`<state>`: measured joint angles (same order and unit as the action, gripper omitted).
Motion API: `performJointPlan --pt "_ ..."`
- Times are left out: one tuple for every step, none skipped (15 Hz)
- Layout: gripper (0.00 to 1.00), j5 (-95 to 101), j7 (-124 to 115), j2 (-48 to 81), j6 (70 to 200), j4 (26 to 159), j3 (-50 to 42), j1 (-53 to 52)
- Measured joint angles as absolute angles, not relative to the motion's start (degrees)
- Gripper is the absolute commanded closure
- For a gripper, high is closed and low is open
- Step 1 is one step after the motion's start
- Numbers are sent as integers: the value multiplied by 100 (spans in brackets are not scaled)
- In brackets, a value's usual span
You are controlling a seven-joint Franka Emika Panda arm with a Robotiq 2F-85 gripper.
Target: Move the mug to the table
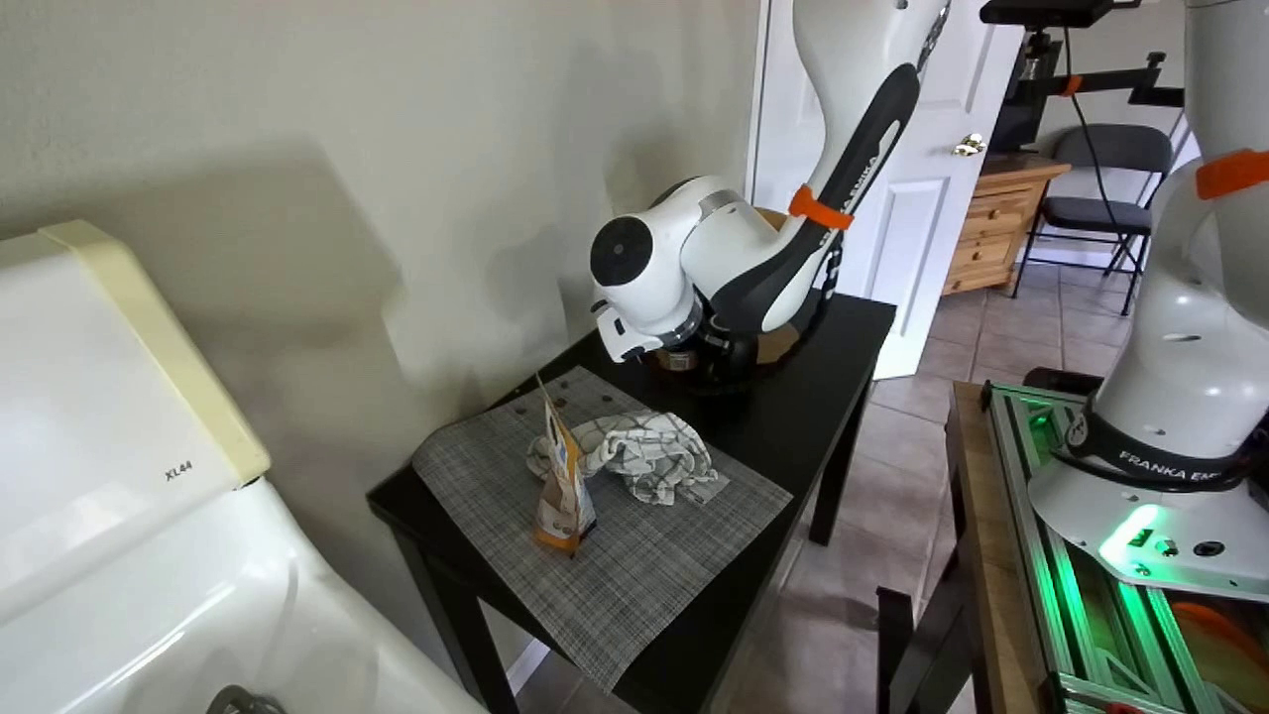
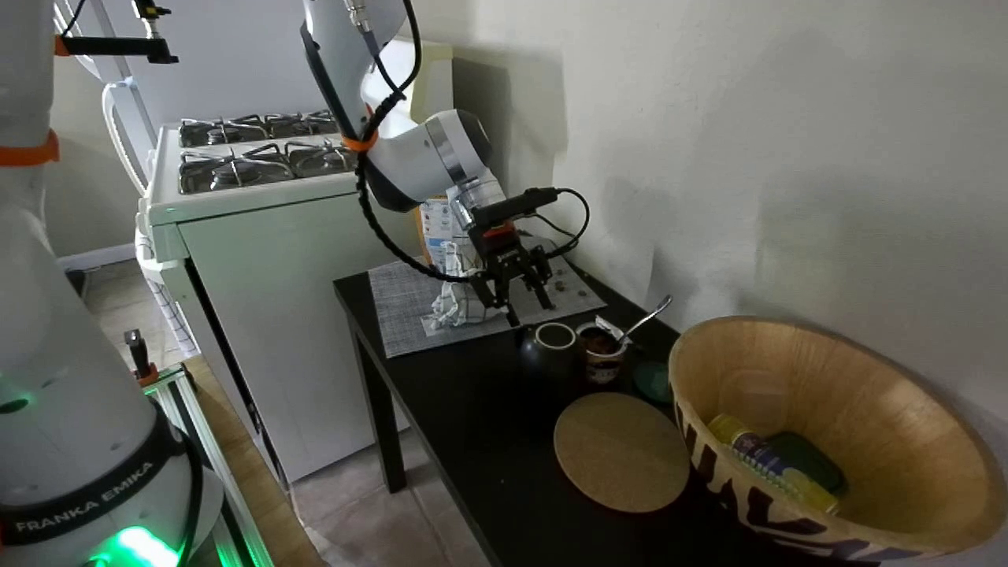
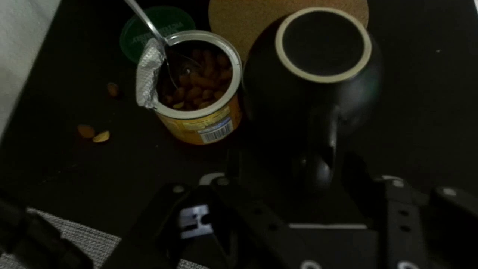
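Though probably lacking only a clear retreat, looks nearly done, with the mug (image 3: 291, 97) already upside down on the bench (image 2: 480, 409) just ahead of the jaws, spread apart and gripping nothing.

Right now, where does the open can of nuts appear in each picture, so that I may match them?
In an exterior view: can, near the centre, partly hidden.
In an exterior view: can, right of centre, beside the upturned mug.
Wrist view: can, above and left of centre.
Shared landmark: grey placemat, in all three views.
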<state>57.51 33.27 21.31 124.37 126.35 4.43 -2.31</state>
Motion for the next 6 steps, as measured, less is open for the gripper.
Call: performJointPlan --pt "0 5718 3331 2045 12547 12672 462 -203" --pt "0 5665 3341 1915 12727 12752 469 -159" --pt "0 5559 3352 1745 12994 12889 470 -81" --pt "0 5416 3401 1534 13315 13084 461 32" --pt "0 5275 3467 1289 13659 13328 434 167" --pt "0 5143 3540 1022 14038 13612 372 314"
